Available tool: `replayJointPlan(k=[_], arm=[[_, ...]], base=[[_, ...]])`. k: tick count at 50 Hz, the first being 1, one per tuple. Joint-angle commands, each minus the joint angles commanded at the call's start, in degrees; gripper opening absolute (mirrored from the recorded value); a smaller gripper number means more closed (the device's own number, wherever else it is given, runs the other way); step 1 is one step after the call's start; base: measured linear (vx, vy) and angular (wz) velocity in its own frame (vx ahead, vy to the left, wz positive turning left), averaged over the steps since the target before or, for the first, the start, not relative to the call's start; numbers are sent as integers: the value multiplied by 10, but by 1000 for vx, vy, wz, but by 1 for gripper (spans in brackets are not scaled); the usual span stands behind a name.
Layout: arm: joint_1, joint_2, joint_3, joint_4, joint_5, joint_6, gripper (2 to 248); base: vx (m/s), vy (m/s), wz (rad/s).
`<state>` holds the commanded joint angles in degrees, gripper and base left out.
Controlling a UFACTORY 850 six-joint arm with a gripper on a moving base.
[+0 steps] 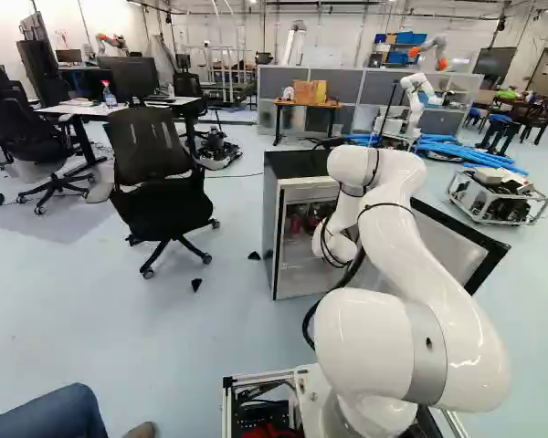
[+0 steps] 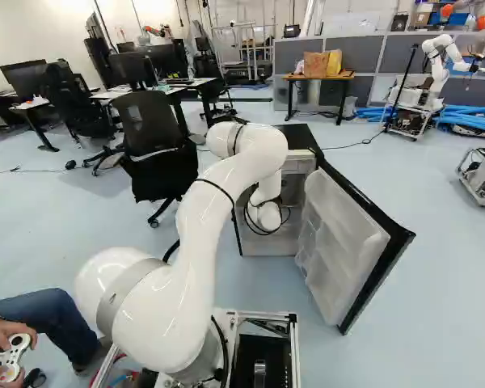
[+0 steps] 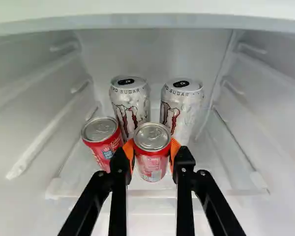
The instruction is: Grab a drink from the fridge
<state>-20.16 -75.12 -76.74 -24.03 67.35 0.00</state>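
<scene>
In the left base view the fridge (image 1: 297,165) stands at the middle, and the arm (image 1: 429,265) reaches into its front. To its right the door (image 2: 339,250) hangs wide open, so the opening part of the job looks done and the way in is free.

Inside, across the shelf (image 3: 231,169) from left to right, there is first a red can (image 3: 103,142) just outside one finger, free of any grip. Next comes a silver can (image 3: 130,103), farther back. Then the front can (image 3: 152,164), also red, which is the drink being taken: the hand (image 3: 152,150) has it between its two orange pads, one against each side, drawn in to about the can's own width. Past it another silver can (image 3: 182,108) stands at the back, behind the other finger.

So the choice of drink and the reach are done, and the grasp looks made, though how firm it is I cannot tell. The can is upright and within the fridge; whether its base has left the shelf I cannot tell. What is left is to lift it clear and bring it out past the door
</scene>
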Motion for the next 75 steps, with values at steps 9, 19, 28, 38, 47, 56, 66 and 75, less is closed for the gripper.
replayJointPlan(k=[9,19,28,38,47,56,66,75], arm=[[0,13,10,0,0,0,93],[-1,35,31,0,0,0,93],[-4,62,64,0,0,0,93],[-9,97,108,0,0,0,93],[-14,130,150,0,0,0,93],[-19,163,190,0,0,0,93],[-24,199,234,0,0,0,93],[-25,232,273,0,0,0,93]], base=[[0,0,0],[0,0,0],[0,0,0],[0,0,0],[0,0,0],[0,0,0],[0,0,0],[0,0,0]])
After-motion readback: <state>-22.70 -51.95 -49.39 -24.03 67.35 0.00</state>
